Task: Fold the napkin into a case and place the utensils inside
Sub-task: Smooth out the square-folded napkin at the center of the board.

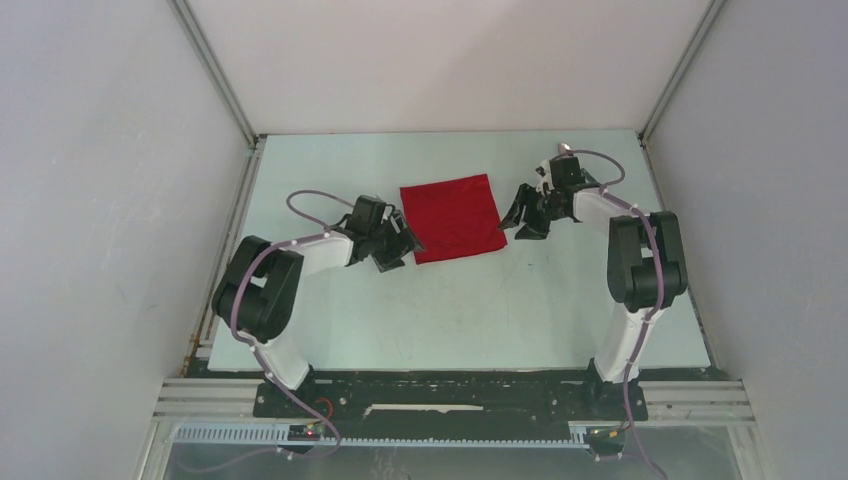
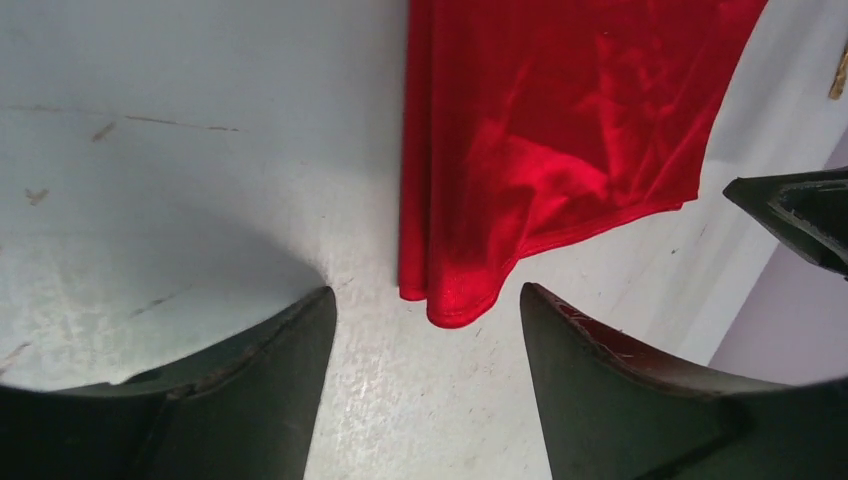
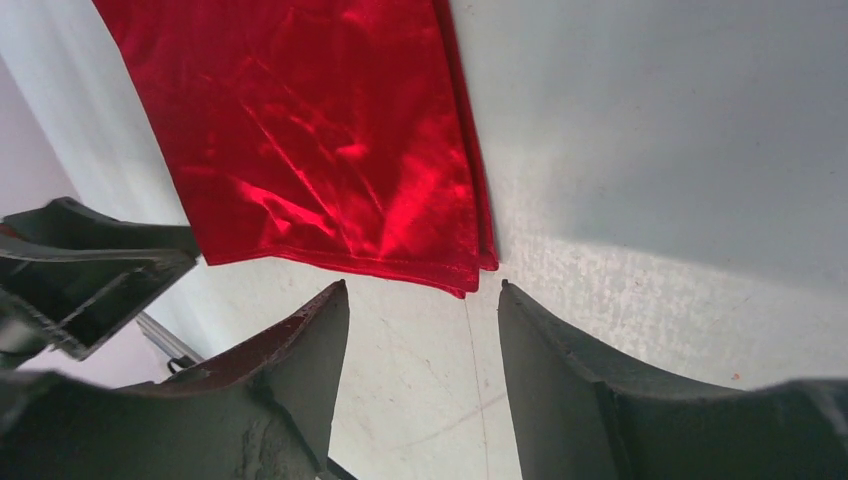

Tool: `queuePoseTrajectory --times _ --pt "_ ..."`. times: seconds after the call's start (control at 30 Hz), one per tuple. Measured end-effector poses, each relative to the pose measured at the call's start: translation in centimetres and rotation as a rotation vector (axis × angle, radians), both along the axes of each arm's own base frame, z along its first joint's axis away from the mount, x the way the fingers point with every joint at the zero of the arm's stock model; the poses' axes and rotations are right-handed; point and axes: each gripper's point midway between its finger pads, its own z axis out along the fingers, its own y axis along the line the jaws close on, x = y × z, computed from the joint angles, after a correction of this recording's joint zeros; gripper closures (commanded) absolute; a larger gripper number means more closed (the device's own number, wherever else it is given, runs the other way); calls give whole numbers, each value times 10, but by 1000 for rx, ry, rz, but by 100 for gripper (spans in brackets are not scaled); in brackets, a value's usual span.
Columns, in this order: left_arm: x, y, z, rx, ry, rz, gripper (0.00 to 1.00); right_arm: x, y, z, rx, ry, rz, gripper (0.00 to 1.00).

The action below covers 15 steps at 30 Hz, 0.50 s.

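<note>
Red napkin (image 1: pixel 452 217) lay flat on table (image 1: pixel 480 310), folded in layers. Left gripper (image 2: pixel 428 295) spread, empty, at near-left corner. Right gripper (image 3: pixel 422 290) spread, empty, at near-right corner. Cloth likely light, limp, slippery; pinch the layered corners.

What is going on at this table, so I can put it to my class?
Two robot arms are working on a red napkin that lies on the pale table. Its edges show layers, so it appears to be folded over already. The left gripper sits at one near corner and the right gripper at the other. Both are open and neither holds the cloth. No utensils are clearly in view.
</note>
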Motion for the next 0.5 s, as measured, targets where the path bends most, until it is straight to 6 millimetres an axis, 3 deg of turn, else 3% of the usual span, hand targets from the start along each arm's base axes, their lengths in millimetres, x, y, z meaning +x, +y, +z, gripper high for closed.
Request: queuePoseTrajectory --times 0.07,0.33,0.5 --pt "-2 -1 -9 7 13 10 31 0 -2 -2 23 3 -15 37" --pt "9 -17 -12 -37 -31 25 45 8 -6 6 60 -35 -35 39" --pt "6 -16 -18 -53 -23 48 72 5 -8 12 59 -50 -38 39"
